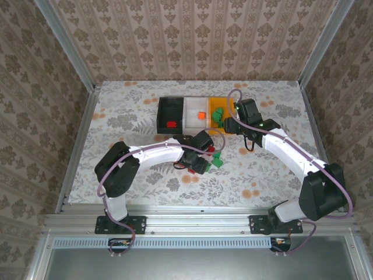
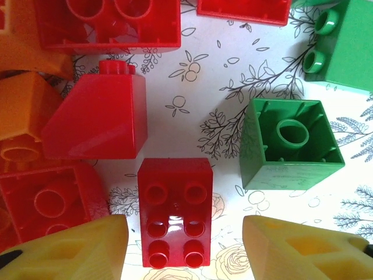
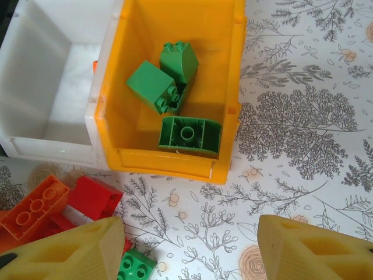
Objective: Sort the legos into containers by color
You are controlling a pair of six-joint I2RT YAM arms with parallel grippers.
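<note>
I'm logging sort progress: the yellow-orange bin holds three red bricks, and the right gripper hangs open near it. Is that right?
Not quite. The three bricks in the yellow-orange bin are green, not red, as the right wrist view shows. The right gripper does hang open near it.

You have bright, even light with weak shadows, small glare on the glossy red legos (image 2: 96, 119) ahead of the left gripper (image 2: 185, 245), whose near fingertips (image 2: 76, 251) look soft and blurred.
</note>
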